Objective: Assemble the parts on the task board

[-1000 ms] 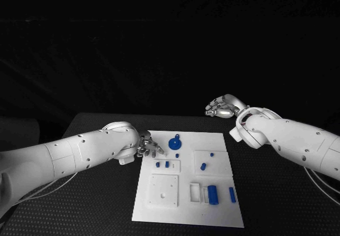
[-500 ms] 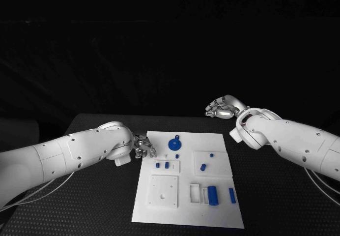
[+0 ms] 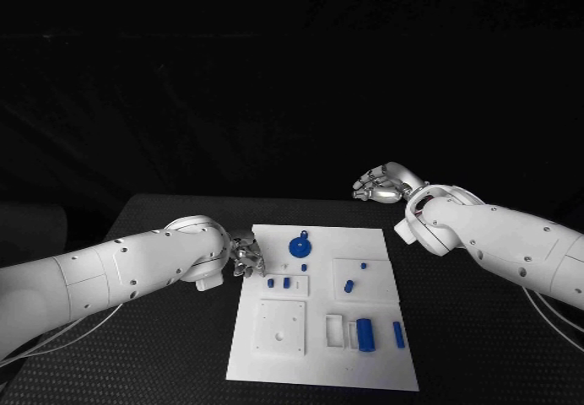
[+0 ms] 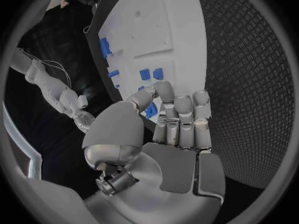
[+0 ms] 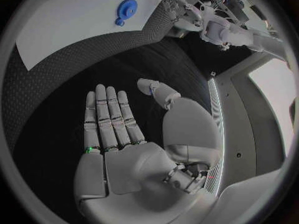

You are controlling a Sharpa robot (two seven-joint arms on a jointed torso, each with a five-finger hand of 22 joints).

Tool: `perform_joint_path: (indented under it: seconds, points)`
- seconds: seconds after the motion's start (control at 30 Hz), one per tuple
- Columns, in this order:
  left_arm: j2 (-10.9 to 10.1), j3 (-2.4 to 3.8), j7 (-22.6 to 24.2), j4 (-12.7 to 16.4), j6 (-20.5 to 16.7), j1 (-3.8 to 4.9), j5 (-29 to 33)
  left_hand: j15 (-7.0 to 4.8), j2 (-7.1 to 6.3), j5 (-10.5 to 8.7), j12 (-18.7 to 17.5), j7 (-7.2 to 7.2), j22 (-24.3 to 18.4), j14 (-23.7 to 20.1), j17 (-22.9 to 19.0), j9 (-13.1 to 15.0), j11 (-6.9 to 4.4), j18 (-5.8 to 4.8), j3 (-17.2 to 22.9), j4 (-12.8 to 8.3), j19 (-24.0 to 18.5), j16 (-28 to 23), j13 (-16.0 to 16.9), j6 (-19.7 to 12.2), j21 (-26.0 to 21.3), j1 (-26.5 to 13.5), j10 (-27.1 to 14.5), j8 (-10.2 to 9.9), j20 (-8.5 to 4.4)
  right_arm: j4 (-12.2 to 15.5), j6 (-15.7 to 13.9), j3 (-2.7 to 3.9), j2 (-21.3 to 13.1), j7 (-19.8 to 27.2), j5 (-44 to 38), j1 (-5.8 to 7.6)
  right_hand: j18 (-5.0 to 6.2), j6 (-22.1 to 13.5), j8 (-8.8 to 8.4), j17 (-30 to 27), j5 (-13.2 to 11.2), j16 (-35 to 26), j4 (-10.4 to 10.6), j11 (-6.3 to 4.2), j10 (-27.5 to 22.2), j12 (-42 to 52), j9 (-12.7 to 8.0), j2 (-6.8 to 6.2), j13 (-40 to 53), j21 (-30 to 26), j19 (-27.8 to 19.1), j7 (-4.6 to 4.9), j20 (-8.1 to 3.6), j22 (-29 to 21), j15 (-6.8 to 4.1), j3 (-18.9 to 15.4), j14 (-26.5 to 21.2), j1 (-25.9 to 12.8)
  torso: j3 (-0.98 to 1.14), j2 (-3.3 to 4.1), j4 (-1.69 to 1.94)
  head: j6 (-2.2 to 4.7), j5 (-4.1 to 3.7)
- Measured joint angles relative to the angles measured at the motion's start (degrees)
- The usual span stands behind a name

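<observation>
The white task board [image 3: 327, 316] lies flat in the middle of the black surface [image 3: 159, 337], and every place below is given relative to it. Near its far edge lies a round blue disc part [image 3: 300, 247] with a small tab on its far side. Toward the near side from the disc, two small blue pieces [image 3: 278, 283] sit side by side in a raised white square on the board's left half, and a slanted blue piece [image 3: 349, 286] with a smaller one [image 3: 361, 268] beyond it lies in a second raised square on the right half. Closer to the near edge stand a plain white block [image 3: 281, 327] with a small hole, then a narrow white frame [image 3: 333, 330], a larger blue block [image 3: 364, 333] and a thin blue bar [image 3: 399, 335] at the right. The left robot hand [image 3: 248, 256] hangs at the board's left edge, level with the gap between the disc and the two small pieces; in the left wrist view its fingers [image 4: 184, 115] are curled inward close together with the thumb bent toward them, and nothing is held between them. The right robot hand [image 3: 382, 186] is raised well beyond the board's far right corner, off the board; the right wrist view shows its palm open, fingers [image 5: 109, 118] stretched out side by side and the thumb set apart, holding nothing.
</observation>
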Motion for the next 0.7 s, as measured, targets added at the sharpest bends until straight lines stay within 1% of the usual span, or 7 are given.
perform_joint_path:
  seconds: [0.07, 0.13, 0.2, 0.4, 0.5, 0.7]
  points:
    - [0.0, -0.09, 0.2, 0.0, 0.4, -0.2, -0.6, 0.01, 0.22, 0.19, 0.0, 0.11, 0.0, 0.0, 0.0, -0.5, 0.0, 0.0, 0.2, -0.2, 0.0, 0.0, 0.0, -0.2, 0.0, 0.2, 0.0, -0.2, 0.0, 0.0, 0.0, 0.0, 0.0, 0.0, 0.0, 0.0, 0.0, 0.0, 0.0, 0.0, 0.0, 0.0, 0.0, 0.0, 0.0, 0.0, 0.0, 0.0, 0.0, 0.0, 0.0, 0.0, 0.0, 0.0, 0.0, 0.0, 0.0, 0.0, 0.01, 0.0, -0.03, -0.04, 0.03]
    - [0.0, -0.15, 0.3, 0.2, 0.9, -0.38, -1.2, 0.15, 0.59, 0.78, 0.0, 0.15, 0.0, -0.1, 0.0, -1.1, 0.19, 0.0, 0.4, -0.4, -0.2, 0.0, 0.0, -0.4, 0.0, 0.6, -0.2, -0.4, 0.2, 0.0, 0.0, 0.0, 0.0, 0.0, 0.0, -0.01, 0.0, 0.0, 0.0, 0.0, 0.0, 0.0, 0.0, 0.0, 0.0, 0.0, 0.0, 0.0, 0.0, 0.0, 0.0, 0.0, 0.0, 0.0, 0.0, 0.0, 0.0, 0.0, 0.01, 0.0, -0.03, -0.06, 0.05]
    - [0.0, -0.18, 0.3, 0.3, 1.2, -0.47, -1.6, 0.21, 0.91, 0.87, 0.0, 0.17, 0.0, -0.2, 0.0, -1.3, 0.2, 0.0, 0.5, -0.5, -0.2, 0.0, 0.0, -0.6, 0.0, 0.9, -0.2, -0.5, 0.2, 0.0, 0.0, 0.0, 0.0, 0.0, 0.0, -0.01, 0.0, 0.0, 0.0, 0.0, 0.0, 0.0, 0.0, 0.0, 0.0, 0.0, 0.0, 0.0, 0.0, 0.0, 0.0, 0.0, 0.0, 0.0, 0.0, 0.0, 0.0, 0.0, 0.01, 0.01, -0.03, -0.07, 0.05]
    - [0.1, -0.27, 0.4, 0.3, 2.1, -0.62, -2.4, 0.22, 0.88, 1.24, 0.0, 0.26, 0.0, -0.2, 0.0, -1.8, 0.2, 0.0, 0.4, -0.7, -0.2, 0.0, 0.1, -0.1, 0.0, 1.0, -0.2, -0.7, 0.2, 0.0, 0.0, 0.0, 0.0, 0.0, 0.0, -0.02, 0.0, 0.0, 0.0, 0.0, 0.0, 0.0, 0.0, 0.0, 0.0, 0.0, 0.0, 0.0, 0.0, 0.0, 0.0, -0.01, 0.0, 0.0, 0.0, 0.0, 0.0, 0.0, 0.04, 0.02, -0.05, -0.08, 0.05]
    - [0.2, -0.46, 0.5, 0.3, 2.5, -0.82, -2.6, 0.22, 0.87, 1.25, 0.0, 0.15, 0.0, -0.2, 0.0, -2.0, 0.2, 0.0, 0.4, -0.7, -0.2, 0.0, 0.1, 0.1, 0.0, 1.0, -0.2, -0.7, 0.2, 0.0, 0.0, 0.0, 0.0, 0.0, 0.0, -0.02, 0.0, 0.0, 0.0, 0.0, 0.0, 0.0, 0.0, 0.0, 0.0, 0.0, 0.0, 0.0, 0.0, 0.0, 0.0, -0.01, 0.0, 0.0, 0.0, 0.0, 0.0, 0.0, 0.04, 0.02, -0.07, -0.09, 0.05]
    - [0.2, -0.45, 0.8, 0.3, 2.6, -0.93, -2.5, 0.24, 0.78, 1.25, 0.0, 0.08, 0.0, -0.2, 0.0, -2.2, 0.21, 0.0, 0.4, -0.7, -0.2, 0.0, 0.1, 0.2, 0.0, 0.9, -0.2, -0.7, 0.2, 0.0, 0.0, 0.0, 0.0, 0.0, 0.0, -0.02, 0.0, 0.0, 0.0, 0.0, 0.0, 0.0, 0.0, 0.0, 0.0, 0.0, 0.0, 0.0, 0.0, 0.0, 0.0, -0.02, 0.0, 0.1, 0.0, 0.0, 0.0, 0.0, 0.08, 0.03, -0.07, -0.17, -0.01]
